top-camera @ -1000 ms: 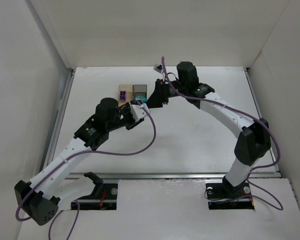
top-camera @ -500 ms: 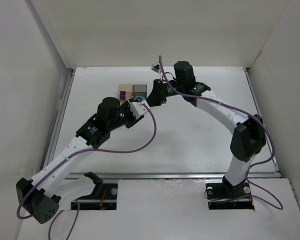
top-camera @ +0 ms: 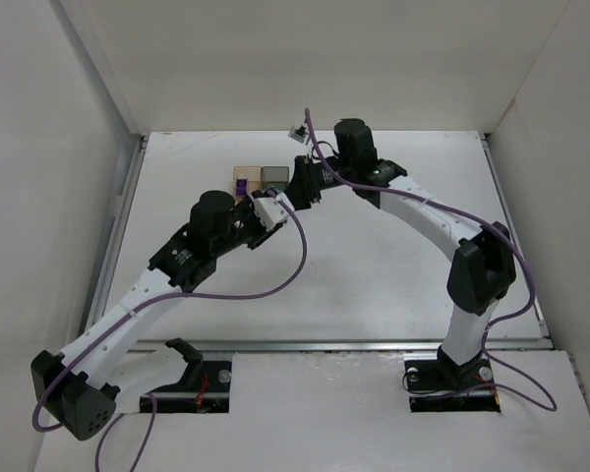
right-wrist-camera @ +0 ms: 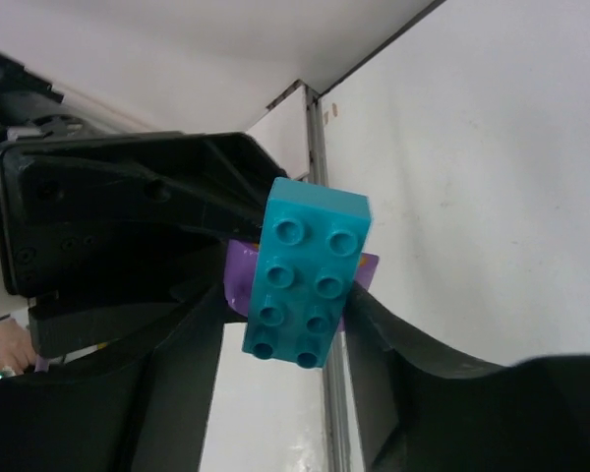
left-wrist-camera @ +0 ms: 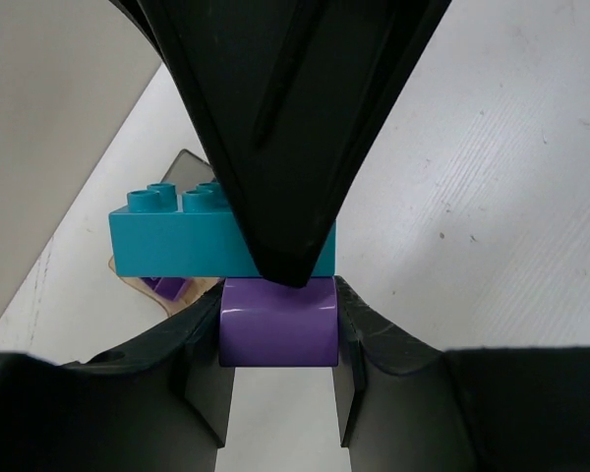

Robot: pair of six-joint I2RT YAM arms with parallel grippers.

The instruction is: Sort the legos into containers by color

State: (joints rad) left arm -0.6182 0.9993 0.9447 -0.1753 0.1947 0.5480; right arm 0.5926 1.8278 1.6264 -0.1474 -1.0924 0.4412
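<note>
left gripper (left-wrist-camera: 278, 324) pinching purple plastic lego brick (left-wrist-camera: 278, 339); right gripper (right-wrist-camera: 295, 295) closing on teal plastic lego brick (right-wrist-camera: 310, 270) stacked on top. Pair held aloft just beside amber translucent box (top-camera: 242, 179) and smoky grey box (top-camera: 274, 176), near bench far edge, left of centre.

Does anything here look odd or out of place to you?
Yes. A teal brick and a purple brick are stuck together, held up between both arms. The left fingers pinch the purple one; the right fingers are closing on the teal one. Two colours joined cannot be sorted separately.
</note>
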